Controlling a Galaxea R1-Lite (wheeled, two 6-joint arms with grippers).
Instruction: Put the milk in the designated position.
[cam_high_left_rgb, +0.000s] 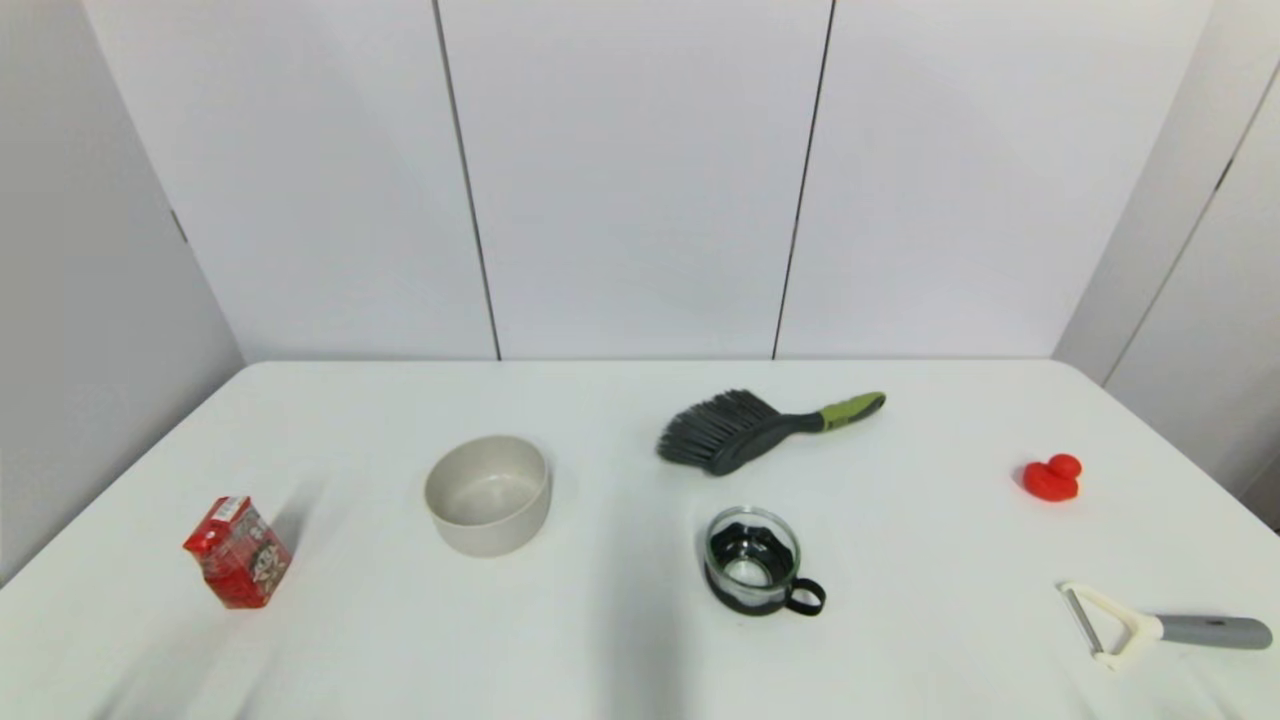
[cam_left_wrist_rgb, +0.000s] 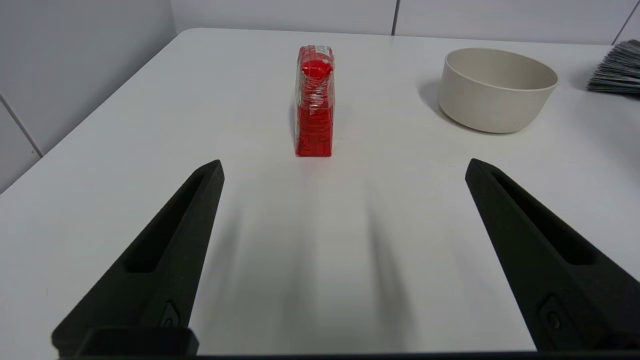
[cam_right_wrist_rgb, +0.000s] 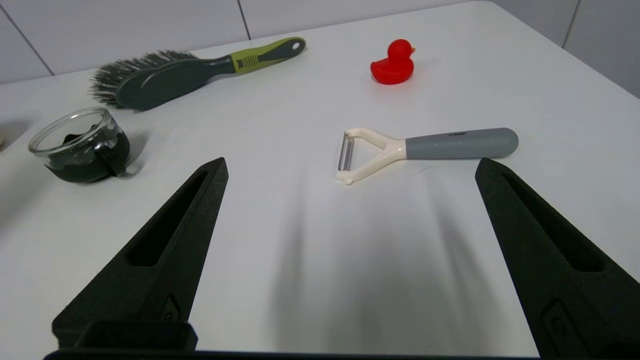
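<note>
Milk (cam_left_wrist_rgb: 314, 102) upright on table (cam_left_wrist_rgb: 125, 125), left of bowl (cam_left_wrist_rgb: 497, 89), apart. Left gripper (cam_left_wrist_rgb: 344, 170) short of milk, not touching; 2 fingers (cam_left_wrist_rgb: 165, 250) spread wide. Right gripper (cam_right_wrist_rgb: 350, 167) splayed, near peeler (cam_right_wrist_rgb: 425, 147).

Looks like a lab test booth, not anyone's kitchen: a bare white table (cam_high_left_rgb: 640, 660) boxed in by plain grey-white wall panels (cam_high_left_rgb: 640, 180), with random unrelated props scattered well apart — a dustpan brush (cam_high_left_rgb: 760, 430), a peeler (cam_high_left_rgb: 1150, 625) and a red rubber duck (cam_high_left_rgb: 1052, 478) ahead of the right gripper (cam_right_wrist_rgb: 350, 167).
</note>
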